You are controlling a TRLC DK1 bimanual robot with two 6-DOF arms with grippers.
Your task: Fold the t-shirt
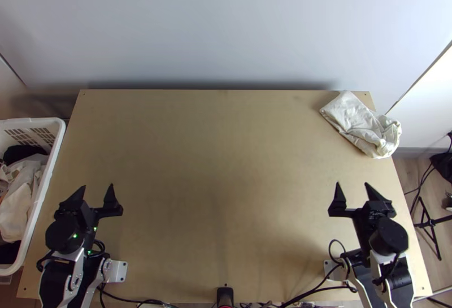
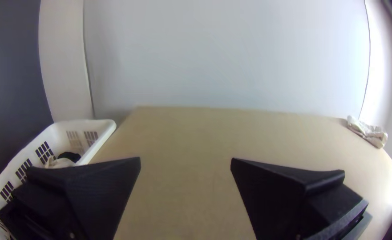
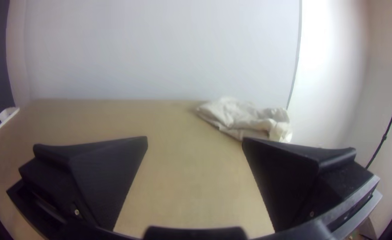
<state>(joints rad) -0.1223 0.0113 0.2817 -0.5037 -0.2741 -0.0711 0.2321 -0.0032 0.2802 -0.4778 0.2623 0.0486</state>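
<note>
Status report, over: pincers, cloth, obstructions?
Left pincer, right pincer: open, empty. Pale cloth rumpled at far right corner of table, overhanging side edge. Laundry basket beyond left edge, looks out of the way.

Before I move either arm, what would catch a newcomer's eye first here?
The pale, bunched cloth at the table's far right corner, partly past its right edge. Next, the white basket of clothes beyond the table's left edge, and the two black grippers, left and right, open over the near part of the table.
</note>
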